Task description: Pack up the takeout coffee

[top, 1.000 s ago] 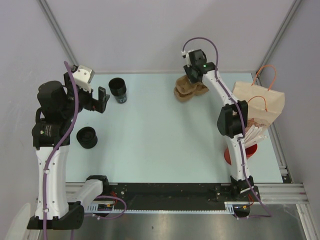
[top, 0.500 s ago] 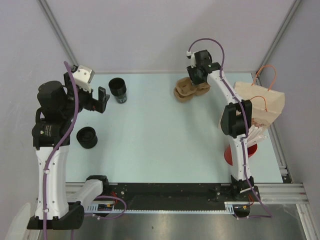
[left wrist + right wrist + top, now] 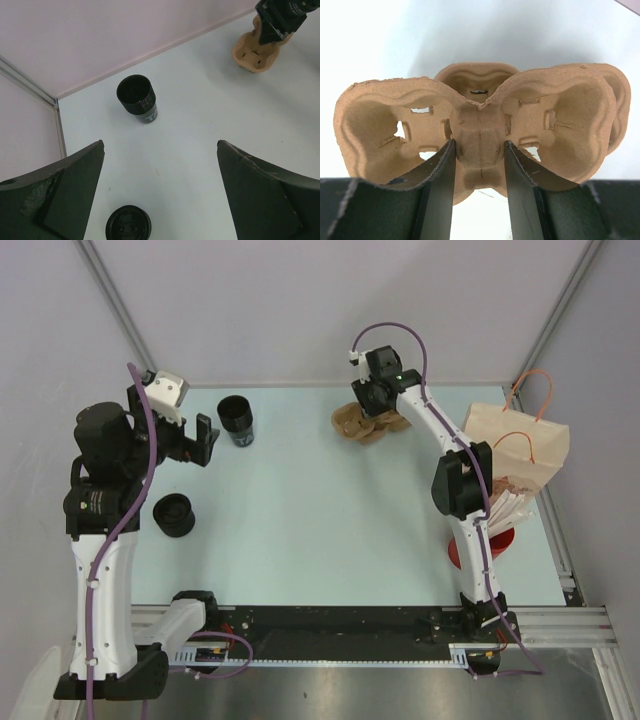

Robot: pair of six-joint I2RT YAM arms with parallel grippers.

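Observation:
A brown pulp cup carrier (image 3: 352,426) is at the far middle of the table, and my right gripper (image 3: 374,410) is shut on its centre ridge. In the right wrist view the carrier (image 3: 480,100) fills the frame, with both fingers (image 3: 440,185) pressed against the ridge. A black coffee cup (image 3: 237,420) stands open-mouthed at the far left. Its black lid (image 3: 174,515) lies nearer, to the left. My left gripper (image 3: 205,440) hovers open between cup and lid with nothing in it. The left wrist view shows the cup (image 3: 137,97) ahead and the lid (image 3: 128,224) below.
A brown paper bag (image 3: 520,445) with orange handles stands upright at the right edge. A red object (image 3: 503,540) sits below it beside the right arm. Grey walls close the table at the back and sides.
My right gripper has swung left along the back of the table, carrying the cup carrier with it. The left arm, cup and lid have not moved.

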